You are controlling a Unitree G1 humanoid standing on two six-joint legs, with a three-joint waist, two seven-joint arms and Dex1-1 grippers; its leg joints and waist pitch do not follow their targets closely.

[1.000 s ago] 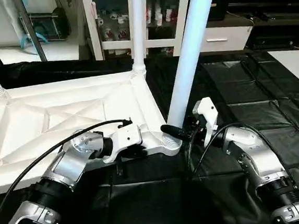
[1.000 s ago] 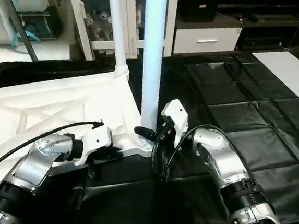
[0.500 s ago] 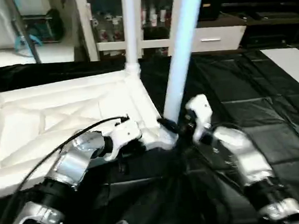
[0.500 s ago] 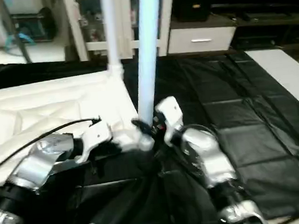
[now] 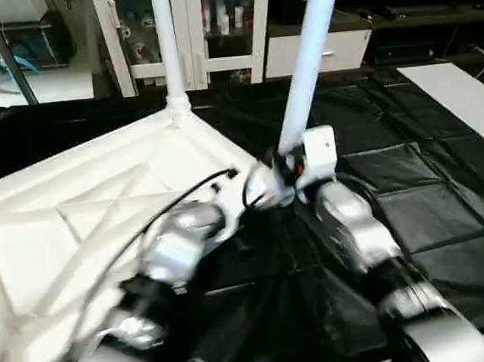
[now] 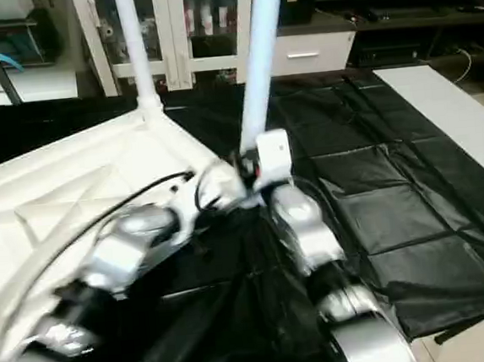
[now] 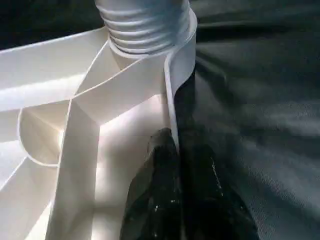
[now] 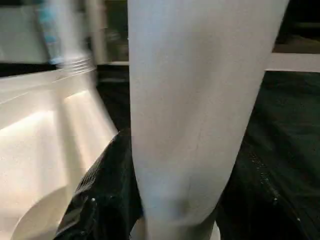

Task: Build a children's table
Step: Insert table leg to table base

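- Nearest me, the left claw (image 7: 172,195) pinches the rim of the upturned children's table top (image 5: 83,203).
- Beside it, the right claw (image 8: 165,200) seems clamped round a leg (image 5: 304,65) at the corner socket.
- Farther back, another leg (image 5: 167,48) stands upright on the black-draped tabletop (image 5: 411,175).

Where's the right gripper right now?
The right gripper is clamped around the near leg, just above the tabletop corner socket, with the left gripper beside it.

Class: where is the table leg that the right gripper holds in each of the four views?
Left eye: the leg rises right of centre, leaning right.
Right eye: the leg stands at centre.
Left wrist: its ribbed end meets the table top.
Right wrist: its shaft, close up, mid-picture.
Shared landmark: the white table top.
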